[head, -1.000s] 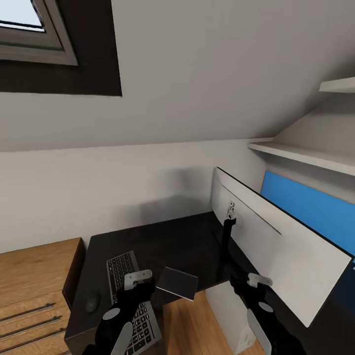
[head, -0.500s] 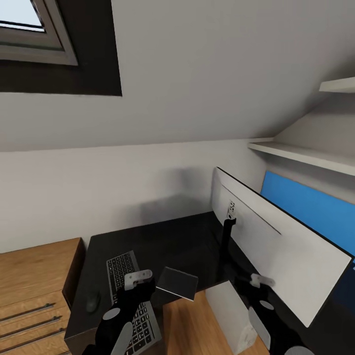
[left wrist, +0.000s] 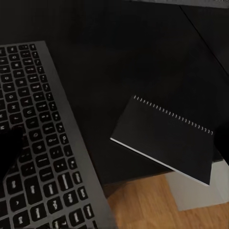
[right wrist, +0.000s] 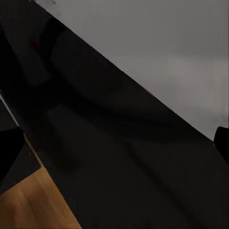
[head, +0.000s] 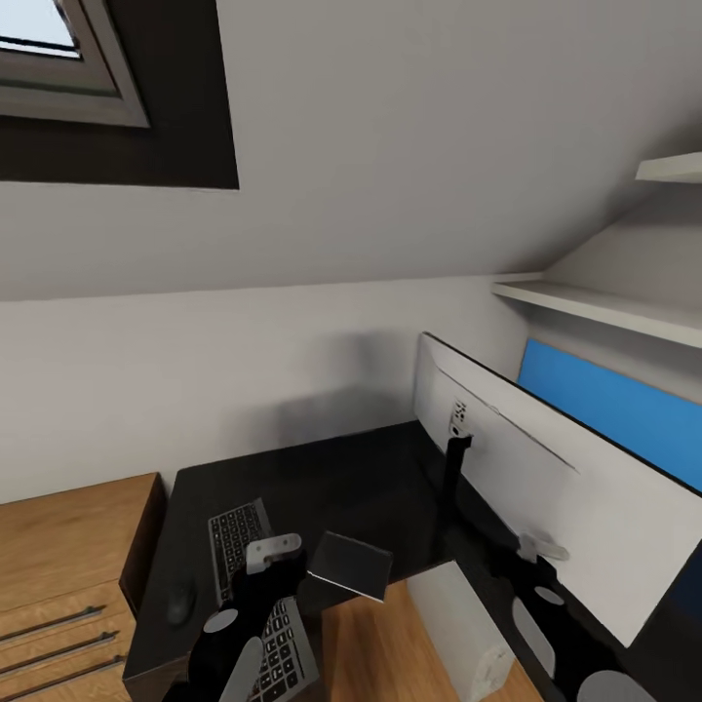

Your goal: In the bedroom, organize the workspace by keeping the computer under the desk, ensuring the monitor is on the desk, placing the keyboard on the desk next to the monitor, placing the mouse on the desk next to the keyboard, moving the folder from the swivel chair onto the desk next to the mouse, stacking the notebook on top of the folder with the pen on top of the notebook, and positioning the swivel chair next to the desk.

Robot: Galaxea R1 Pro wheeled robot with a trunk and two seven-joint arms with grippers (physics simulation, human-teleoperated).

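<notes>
**Bedroom workspace: items on the black counter**

Monitor (head: 546, 478): stands on the counter (head: 331, 487), light grey back towards the camera, on a black stand, running along the counter's right arm in front of the blue back panel (head: 624, 414).

Keyboard (head: 255, 595): lies flat near the counter's left front edge, long side running front to back; dark keys in a silver-grey frame.

Mouse (head: 179, 604): dark, oval, just left of the keyboard, near the counter's left edge.

Notebook (head: 349, 564): black, spiral-bound, right of the keyboard, overhanging the counter's inner front edge above the wood floor.

Computer (head: 468, 639): light grey box on the floor below the counter's inner corner, partly seen.

Left gripper (head: 275, 551): hovers over the keyboard; jaw width cannot be told.

Right gripper (head: 541, 548): sits close to the monitor's lower back; jaw width cannot be told.

Surroundings: light-wood cabinet (head: 68, 565) left of the counter, white shelves (head: 604, 307) at right, skylight window (head: 58, 58) above.
</notes>
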